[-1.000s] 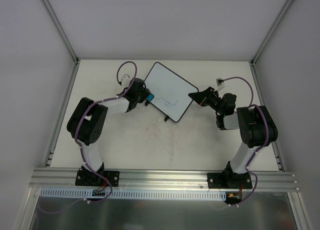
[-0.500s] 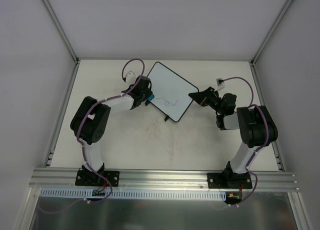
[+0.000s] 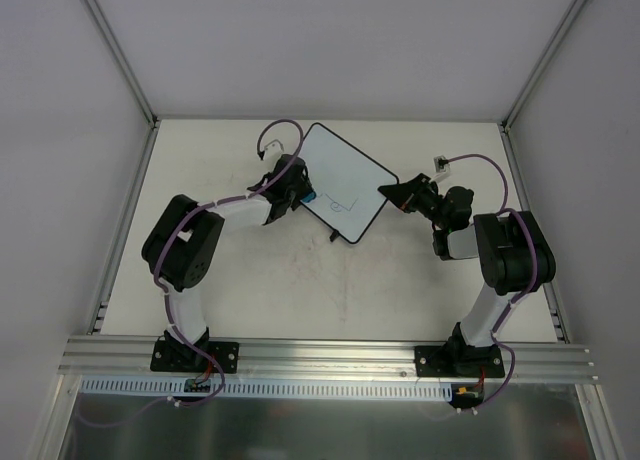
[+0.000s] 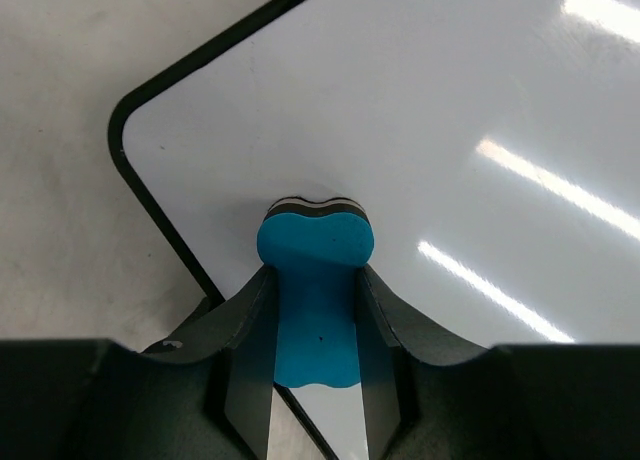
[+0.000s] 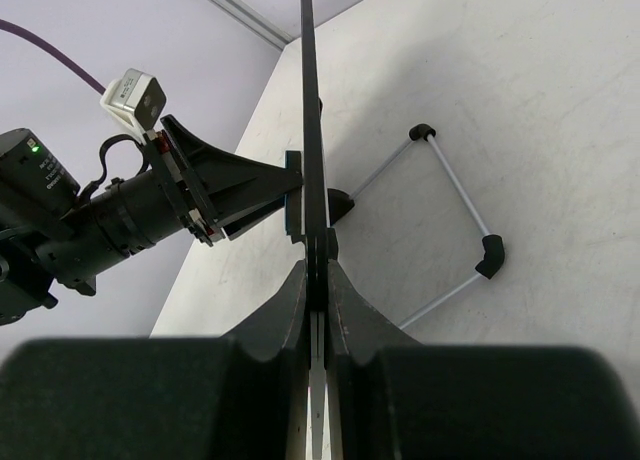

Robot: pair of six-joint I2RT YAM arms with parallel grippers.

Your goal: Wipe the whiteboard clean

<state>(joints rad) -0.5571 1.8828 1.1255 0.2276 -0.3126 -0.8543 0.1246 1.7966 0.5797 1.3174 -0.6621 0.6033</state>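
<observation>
The whiteboard (image 3: 345,180) sits turned cornerwise on the table (image 3: 250,280), held between the two arms. At the board's left edge the left gripper (image 3: 303,193) is closed only partway, its two fingers (image 4: 243,340) squeezing the narrow waist of a blue eraser (image 4: 315,280). The eraser's dark felt end is pressed flat against the white face, just in from a rounded corner of the black rim. A few blue scribbles (image 3: 338,202) lie just past the eraser, toward the board's middle. At the board's opposite edge the right gripper (image 5: 316,268) has its jaws pressed tight, pinching the thin rim edge-on. On the side of the board away from the eraser, its wire stand (image 5: 455,195) with black feet juts out over the table.
</observation>
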